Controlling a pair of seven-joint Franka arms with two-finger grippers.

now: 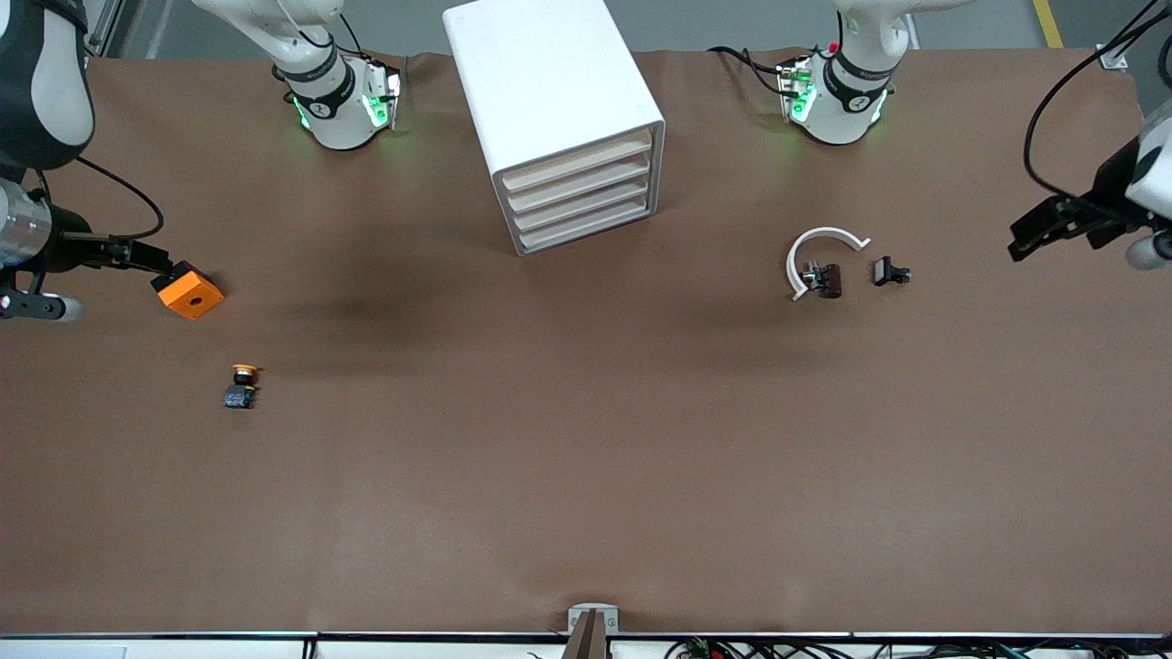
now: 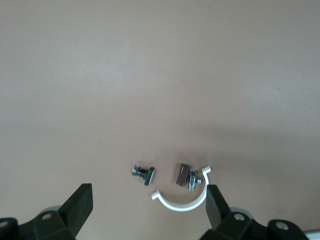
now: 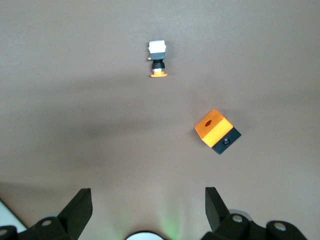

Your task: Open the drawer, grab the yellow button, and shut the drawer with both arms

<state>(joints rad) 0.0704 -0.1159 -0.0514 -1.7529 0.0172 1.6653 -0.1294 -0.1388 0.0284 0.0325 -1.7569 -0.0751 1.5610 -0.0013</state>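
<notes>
Four cream-fronted drawers sit flush in the white cabinet, which stands between the two arm bases at the robots' edge of the brown table. None of them is pulled out, so the opening step looks not yet begun, or the whole cycle is already over; the pictures alone do not settle which.

Next in size, the arms wait at either end of the table. The right gripper hangs over the right arm's end, just beside the orange block; its wrist view shows the fingers spread wide with nothing between them. The left gripper hangs over the left arm's end, its fingers likewise wide and empty.

Smaller things follow. The orange block with its hole and black side lies near the right gripper. A white arc curls around a small brown part, with a small black part just beside them, toward the left arm's end.

Also small is the button, lying on its side on the open table, nearer the front camera than the orange block, not in any drawer.

If the task is starting, the next move calls for one gripper to reach a drawer front and pull it straight out while the other steadies the cabinet.
</notes>
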